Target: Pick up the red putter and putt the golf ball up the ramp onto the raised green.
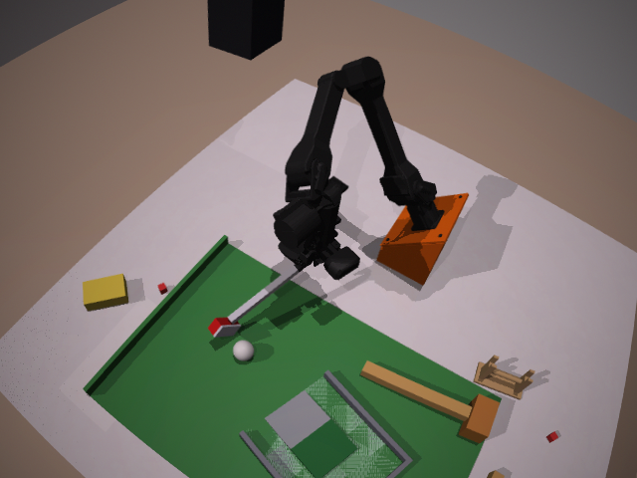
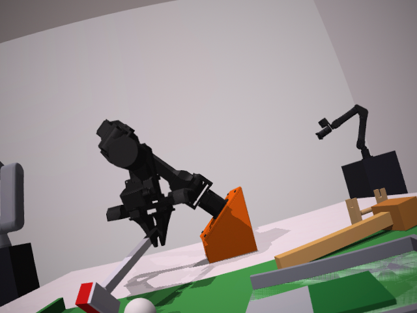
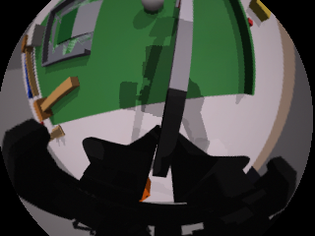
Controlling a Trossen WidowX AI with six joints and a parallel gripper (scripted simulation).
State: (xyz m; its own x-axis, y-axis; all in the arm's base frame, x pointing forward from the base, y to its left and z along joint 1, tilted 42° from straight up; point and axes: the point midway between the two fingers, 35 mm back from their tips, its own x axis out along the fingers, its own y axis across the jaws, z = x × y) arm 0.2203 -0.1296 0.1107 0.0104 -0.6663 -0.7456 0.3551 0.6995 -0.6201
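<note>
Item: red putter (image 1: 247,309), clamped by its black grip in your gripper (image 2: 157,239).
Your putter slants down over the green mat (image 1: 179,380), red head low, just beside the golf ball (image 1: 243,350); raised green (image 1: 321,444) sits beyond the ball.

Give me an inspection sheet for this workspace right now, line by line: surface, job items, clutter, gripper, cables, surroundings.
Surface: white mat on a brown floor, with a green putting turf and a dark green rail along one edge.
Job's things: red putter head low beside the golf ball; whether they touch cannot be told. Ramp and raised green inside a grey frame.
Clutter: wooden mallet, small wooden rack, yellow block, two small red cubes.
Gripper: gripper shut on the putter's black grip.
Cables: nothing seen.
Surroundings: orange arm base, black box, camera arm on a black stand.
</note>
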